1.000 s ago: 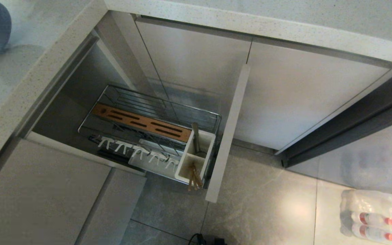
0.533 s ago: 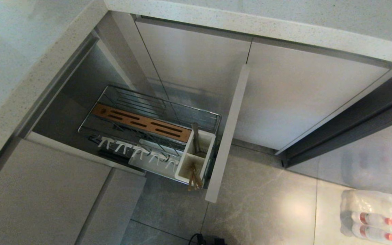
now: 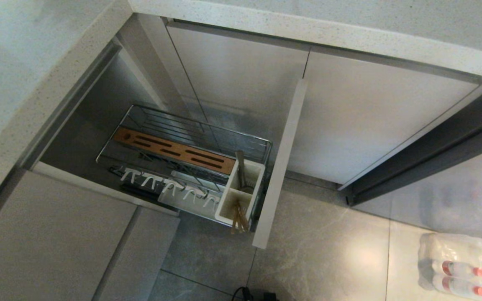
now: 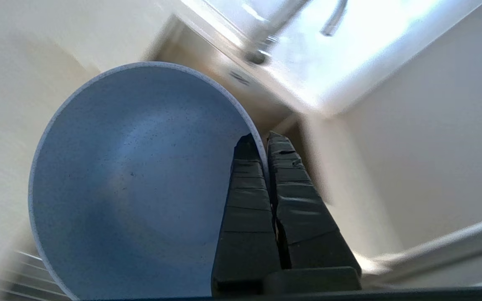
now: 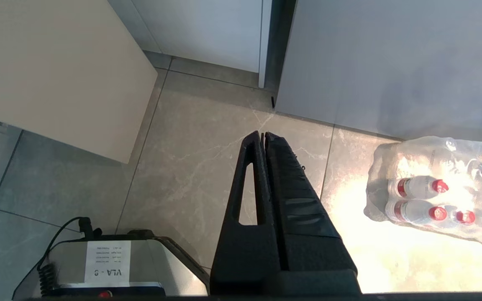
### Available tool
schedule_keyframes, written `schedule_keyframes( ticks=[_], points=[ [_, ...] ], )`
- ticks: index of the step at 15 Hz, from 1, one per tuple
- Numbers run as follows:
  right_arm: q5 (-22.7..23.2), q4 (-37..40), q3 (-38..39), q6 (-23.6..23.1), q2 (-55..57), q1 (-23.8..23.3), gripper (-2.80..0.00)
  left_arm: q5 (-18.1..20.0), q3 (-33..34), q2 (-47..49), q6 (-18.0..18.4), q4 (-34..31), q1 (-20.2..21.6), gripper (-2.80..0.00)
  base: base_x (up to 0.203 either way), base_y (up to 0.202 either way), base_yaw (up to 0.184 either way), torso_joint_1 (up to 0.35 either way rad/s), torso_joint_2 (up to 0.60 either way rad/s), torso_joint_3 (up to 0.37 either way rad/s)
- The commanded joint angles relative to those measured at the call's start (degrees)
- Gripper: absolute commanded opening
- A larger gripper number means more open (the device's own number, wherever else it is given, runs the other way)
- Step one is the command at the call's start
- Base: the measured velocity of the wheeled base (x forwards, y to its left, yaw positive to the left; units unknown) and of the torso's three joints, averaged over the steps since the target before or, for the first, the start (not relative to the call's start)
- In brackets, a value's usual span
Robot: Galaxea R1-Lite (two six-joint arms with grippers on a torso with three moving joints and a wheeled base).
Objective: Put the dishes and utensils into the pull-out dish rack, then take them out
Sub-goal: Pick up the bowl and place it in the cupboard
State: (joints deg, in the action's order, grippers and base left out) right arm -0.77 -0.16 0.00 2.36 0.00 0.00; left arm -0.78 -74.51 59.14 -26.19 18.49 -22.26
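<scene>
In the left wrist view my left gripper [image 4: 262, 140] is shut on the rim of the blue-grey bowl [image 4: 132, 179], one finger inside it and one outside. Neither gripper shows in the head view. There the pull-out dish rack [image 3: 140, 113] stands drawn out of the cabinet, its beige front panel [image 3: 280, 163] toward the floor. The wooden chopsticks [image 3: 239, 217] lean in the near compartment of the white caddy [image 3: 224, 205], and the silver fork [image 3: 241, 167] stands in the far one. The plate is out of view. My right gripper [image 5: 262, 134] hangs shut and empty over the floor tiles.
A stone countertop [image 3: 329, 29] overhangs the cabinet above the rack. White plate prongs [image 3: 170, 186] and the wooden strip [image 3: 174, 151] hold nothing. A wrapped pack of water bottles [image 3: 462, 263] lies on the floor at the right. A faucet [image 4: 266, 37] shows beyond the bowl.
The blue-grey bowl and the dark arm at the head view's top left corner have left that view. The rack, chopsticks and fork have not moved.
</scene>
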Motion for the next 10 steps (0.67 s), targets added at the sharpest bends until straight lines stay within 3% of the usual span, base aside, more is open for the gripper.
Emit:
schedule_keyframes(
  ticks=[1, 6, 8, 10],
  points=[
    [0.0, 0.0, 0.0, 0.0, 0.1, 0.0, -2.80, -2.2, 1.6, -0.8, -3.1, 0.3, -4.5, -2.80, 0.000, 0.000, 0.000, 0.000, 0.00, 0.000],
    [0.0, 0.0, 0.0, 0.0, 0.1, 0.0, -2.80, -15.9, 6.2, 1.9, -10.0, 0.3, -13.8, -2.80, 0.000, 0.000, 0.000, 0.000, 0.00, 0.000],
    [0.0, 0.0, 0.0, 0.0, 0.1, 0.0, -2.80, -17.9, 6.1, 6.0, -12.8, 0.5, -15.7, -2.80, 0.000, 0.000, 0.000, 0.000, 0.00, 0.000],
    [0.0, 0.0, 0.0, 0.0, 0.1, 0.0, -2.80, -20.2, 5.4, 10.7, -13.5, 0.8, -21.2, -2.80, 0.000, 0.000, 0.000, 0.000, 0.00, 0.000]
  ],
)
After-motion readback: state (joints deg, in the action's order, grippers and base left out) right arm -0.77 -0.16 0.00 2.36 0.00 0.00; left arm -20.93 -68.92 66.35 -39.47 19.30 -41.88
